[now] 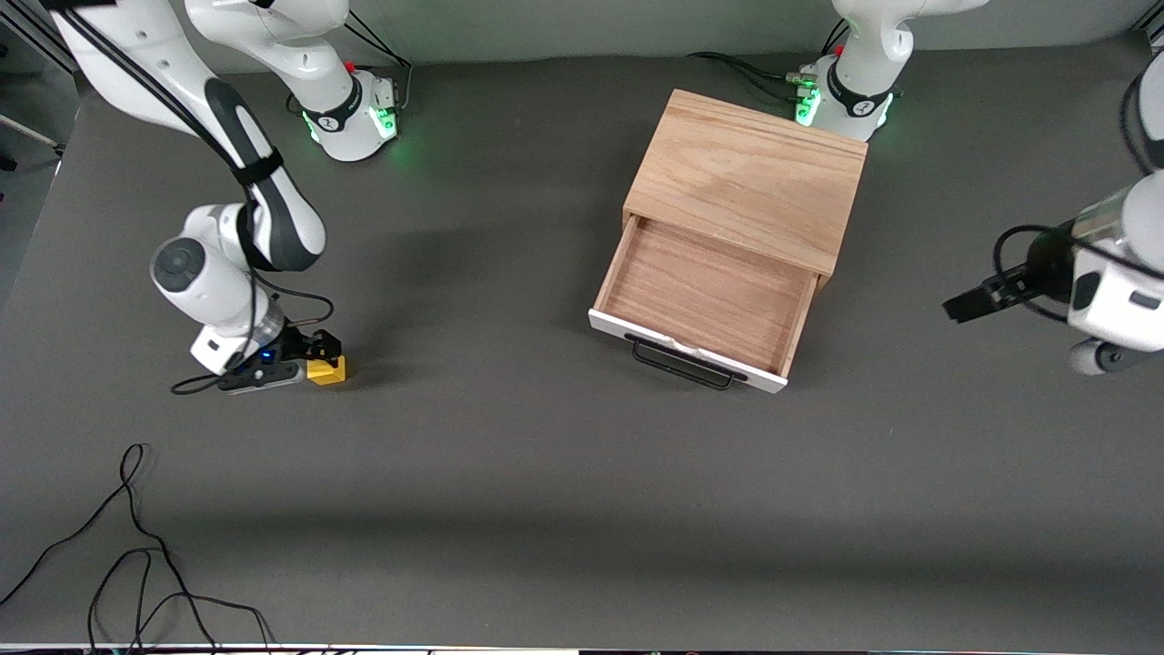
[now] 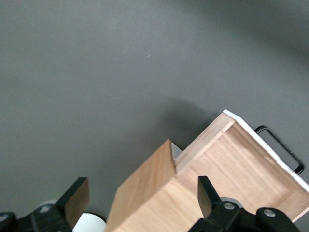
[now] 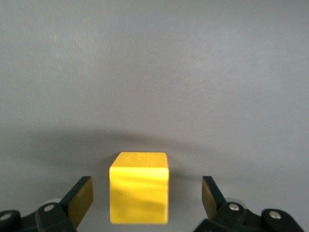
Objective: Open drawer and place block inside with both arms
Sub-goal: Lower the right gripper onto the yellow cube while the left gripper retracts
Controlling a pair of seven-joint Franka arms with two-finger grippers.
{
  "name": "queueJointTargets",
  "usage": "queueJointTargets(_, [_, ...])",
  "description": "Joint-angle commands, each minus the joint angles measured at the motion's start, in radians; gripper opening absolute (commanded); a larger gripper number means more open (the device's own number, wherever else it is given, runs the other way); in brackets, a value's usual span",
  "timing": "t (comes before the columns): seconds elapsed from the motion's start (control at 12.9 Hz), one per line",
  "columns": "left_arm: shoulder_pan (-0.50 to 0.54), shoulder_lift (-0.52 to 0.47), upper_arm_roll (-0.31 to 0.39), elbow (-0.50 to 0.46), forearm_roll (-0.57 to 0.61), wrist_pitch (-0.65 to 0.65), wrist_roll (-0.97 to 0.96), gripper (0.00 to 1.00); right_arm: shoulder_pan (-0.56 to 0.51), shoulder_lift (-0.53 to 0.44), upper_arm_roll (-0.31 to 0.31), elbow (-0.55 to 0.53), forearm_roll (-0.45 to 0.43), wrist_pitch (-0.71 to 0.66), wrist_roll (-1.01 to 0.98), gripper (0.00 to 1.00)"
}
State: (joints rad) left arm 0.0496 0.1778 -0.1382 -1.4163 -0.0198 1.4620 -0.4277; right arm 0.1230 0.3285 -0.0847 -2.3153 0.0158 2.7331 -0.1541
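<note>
The yellow block [image 1: 327, 370] sits on the grey table toward the right arm's end. My right gripper [image 1: 320, 353] is still above the table, and the block [image 3: 139, 193] stands below its open fingers [image 3: 81, 197]. The drawer [image 1: 705, 291] is pulled out of the wooden cabinet [image 1: 746, 173], its wood interior bare, with its black handle [image 1: 682, 362] on the white front. My left gripper [image 1: 964, 305] hangs over the table at the left arm's end, apart from the cabinet. It is open [image 2: 142, 195] and holds nothing.
Loose black cables [image 1: 136, 546] lie on the table near the front camera at the right arm's end. The two green-lit arm bases [image 1: 355, 114] [image 1: 841, 100] stand along the table edge farthest from the front camera, one close beside the cabinet.
</note>
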Motion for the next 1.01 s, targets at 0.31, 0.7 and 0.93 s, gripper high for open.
queueJointTargets(0.31, [-0.089,-0.126,0.080,-0.142,0.000,0.133,0.184,1.00,0.012,0.034,-0.006,-0.003,-0.005,0.036,-0.022,0.76])
queueJointTargets(0.7, [-0.079,-0.127,0.080,-0.131,0.000,0.120,0.319,1.00,0.012,0.018,-0.006,0.007,-0.005,0.022,-0.007,0.26])
queueJointTargets(0.93, [-0.079,-0.127,0.078,-0.131,0.000,0.121,0.346,1.00,0.020,-0.017,-0.004,0.063,0.006,-0.080,0.001,0.24])
